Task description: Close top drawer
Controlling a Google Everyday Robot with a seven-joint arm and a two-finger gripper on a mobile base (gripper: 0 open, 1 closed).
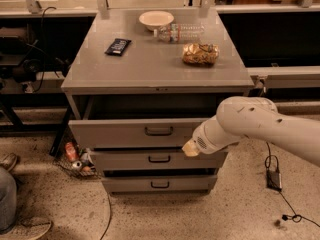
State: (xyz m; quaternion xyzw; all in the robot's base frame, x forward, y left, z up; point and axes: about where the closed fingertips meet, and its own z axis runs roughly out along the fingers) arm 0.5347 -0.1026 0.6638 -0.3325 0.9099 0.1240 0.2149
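The top drawer (125, 132) is a wide grey metal drawer with a small dark bar handle (159, 131) on its front. It stands partly pulled out of the grey cabinet, with a dark gap above it under the cabinet top. My gripper (190, 148) is at the end of the white arm (260, 124) and sits against the right part of the drawer front, at its lower edge. Two shallower grey drawers, the middle drawer (150, 160) and the bottom drawer (155, 184), lie below.
On the cabinet top (150, 64) lie a white bowl (156, 19), a clear bottle (180, 32), a snack bag (200, 54) and a dark packet (118, 46). Trash and cans (75, 159) sit on the floor at left. A cable and adapter (274, 176) lie at right. A shoe (25, 228) shows bottom left.
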